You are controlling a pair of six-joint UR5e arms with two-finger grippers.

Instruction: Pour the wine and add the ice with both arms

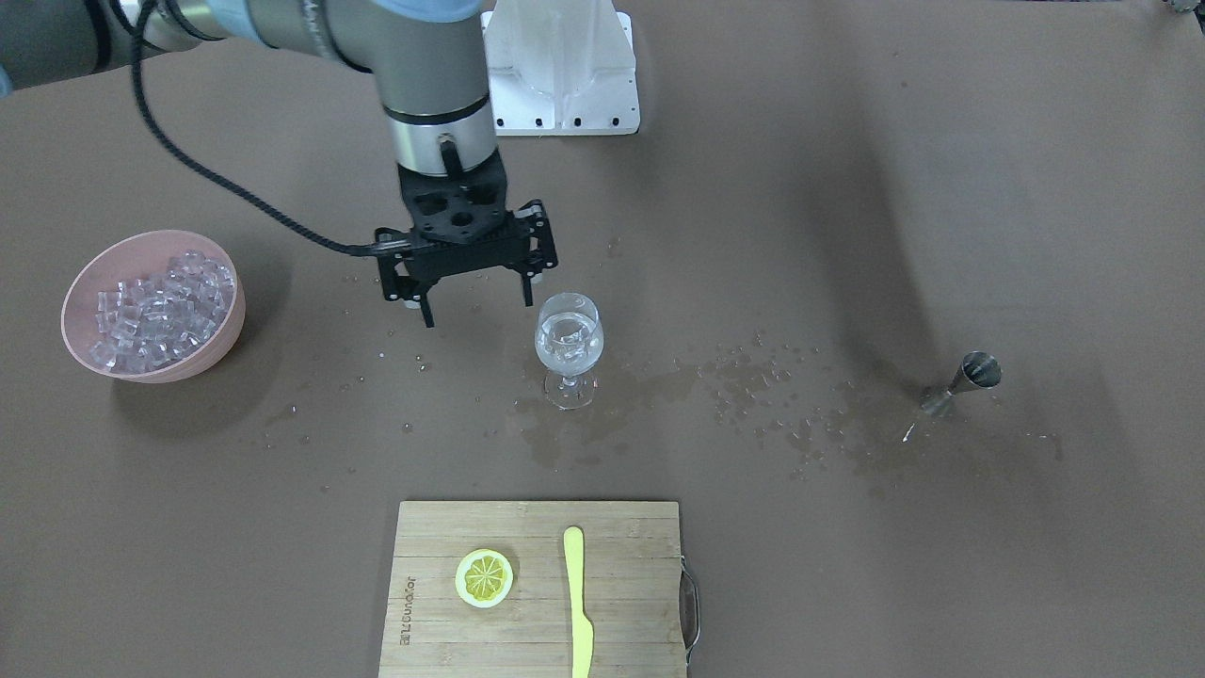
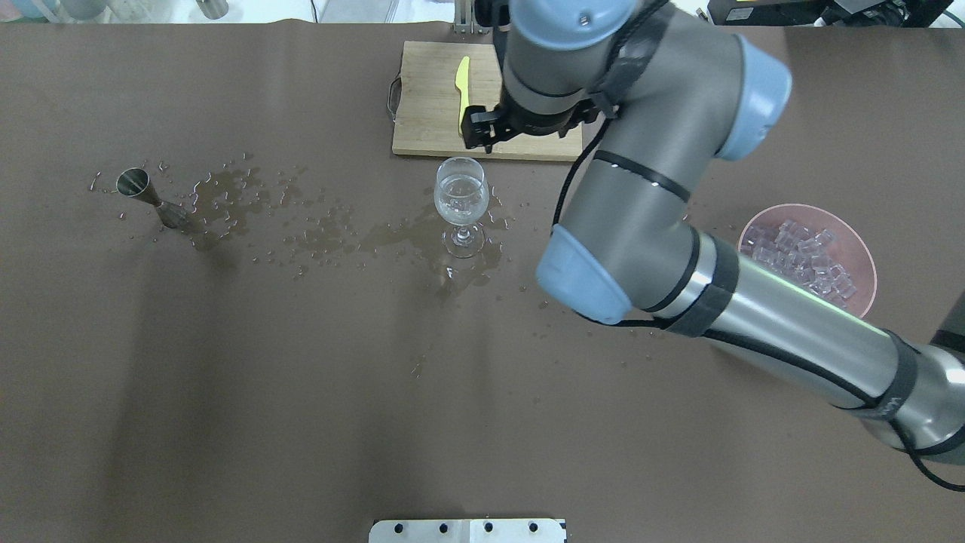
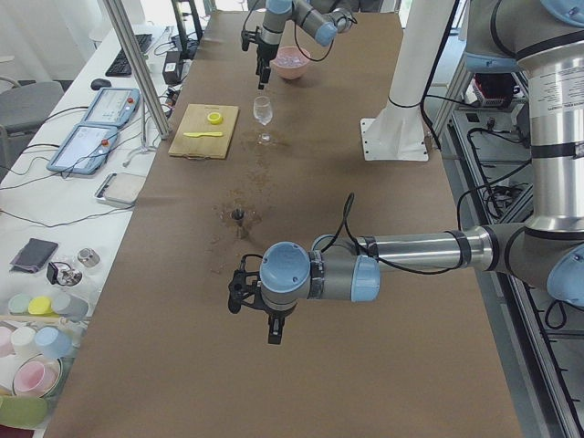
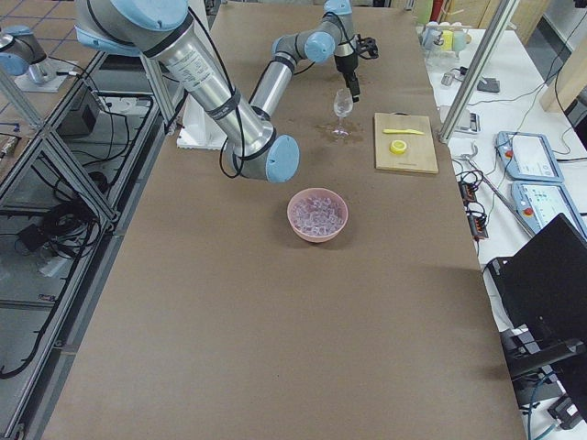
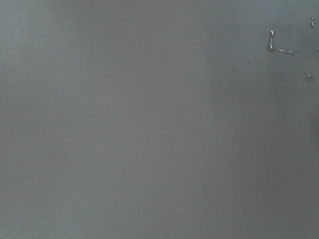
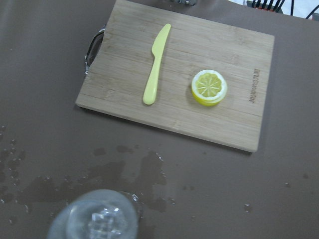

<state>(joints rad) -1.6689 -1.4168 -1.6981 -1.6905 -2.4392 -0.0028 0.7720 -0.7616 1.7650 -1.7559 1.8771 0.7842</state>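
Some ice sits in glass; right claw spread, empty, near its rim.
Ice judged slick, light: pinch across flat faces. Left claw: state cannot be told.

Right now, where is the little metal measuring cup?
In the overhead view, the measuring cup sits on the table's left side, with the spilled puddle between it and the wine glass.

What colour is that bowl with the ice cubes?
The bowl is translucent pink, best seen in the exterior front-facing view.
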